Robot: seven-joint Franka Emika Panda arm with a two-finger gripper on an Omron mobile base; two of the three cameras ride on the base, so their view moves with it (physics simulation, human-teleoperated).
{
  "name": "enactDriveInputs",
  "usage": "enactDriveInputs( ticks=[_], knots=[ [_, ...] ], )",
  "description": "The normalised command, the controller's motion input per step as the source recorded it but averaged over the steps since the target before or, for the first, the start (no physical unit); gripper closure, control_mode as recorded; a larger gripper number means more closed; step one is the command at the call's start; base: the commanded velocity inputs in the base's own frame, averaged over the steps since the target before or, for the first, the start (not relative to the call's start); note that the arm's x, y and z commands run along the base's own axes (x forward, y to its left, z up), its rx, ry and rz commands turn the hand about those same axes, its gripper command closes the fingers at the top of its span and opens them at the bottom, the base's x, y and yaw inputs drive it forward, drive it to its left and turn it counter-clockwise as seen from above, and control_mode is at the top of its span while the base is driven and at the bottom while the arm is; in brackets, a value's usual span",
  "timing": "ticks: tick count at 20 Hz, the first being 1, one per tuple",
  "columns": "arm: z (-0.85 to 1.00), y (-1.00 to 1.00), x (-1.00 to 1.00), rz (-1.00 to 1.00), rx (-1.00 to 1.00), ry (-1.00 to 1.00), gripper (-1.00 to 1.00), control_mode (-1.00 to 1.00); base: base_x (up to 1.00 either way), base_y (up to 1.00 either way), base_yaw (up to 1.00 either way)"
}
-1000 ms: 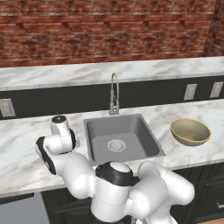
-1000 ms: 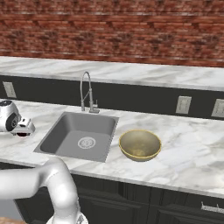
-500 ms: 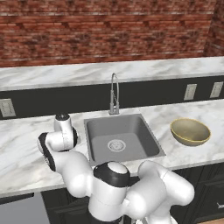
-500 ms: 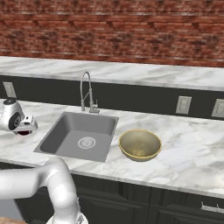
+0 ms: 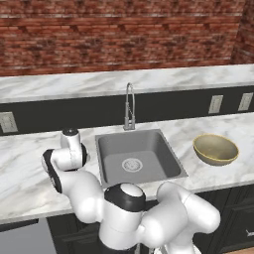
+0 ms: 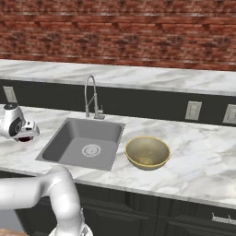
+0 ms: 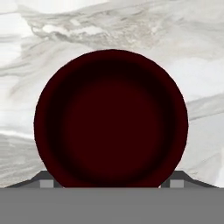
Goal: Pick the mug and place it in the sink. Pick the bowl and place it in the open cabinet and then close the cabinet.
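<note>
The end effector (image 7: 112, 181) is positioned directly above the mug (image 7: 111, 118), looking straight down into its dark interior. One fingertip (image 7: 46, 183) shows at 7 o'clock of the rim and the other at 5 o'clock, so the jaws straddle the mug across its full width. This alignment centres the body between the fingers so both can meet the wall together. Whether the fingers already press the wall cannot be told; the jaws stand wide and no lift is evident.

In the right base view the mug (image 6: 26, 138) sits upright on the surface (image 6: 198, 161), under the hand, at 9 o'clock of the sink (image 6: 67, 143) and just beside its rim. That short path suits the first step: lift, carry toward 3 o'clock, lower into the basin. The faucet (image 6: 92, 97) stands at 12 o'clock of the sink, so the carry should stay toward the basin's near side to avoid it.

The bowl (image 6: 147, 153) rests on the surface at 3 o'clock of the sink, near its edge, untouched. It awaits the second step.

Judgement: the task is at its first grasp.
</note>
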Motion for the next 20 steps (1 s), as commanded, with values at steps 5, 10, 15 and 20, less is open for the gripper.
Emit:
enactDriveInputs(
  ticks=[5,10,15,20],
  knots=[
    [0.18,-0.02,-0.01,-0.18,-0.01,0.05,1.0,-1.0,0.0,0.0,0.0],
    [0.28,-0.34,0.0,-0.26,-0.08,0.07,1.0,-1.0,0.0,0.0,0.0],
    [0.27,-0.78,0.0,-0.25,-0.13,0.0,1.0,-1.0,0.0,0.0,0.0],
    [0.03,-1.0,0.0,-0.3,-0.04,0.0,1.0,-1.0,0.0,0.0,0.0]
  ],
)
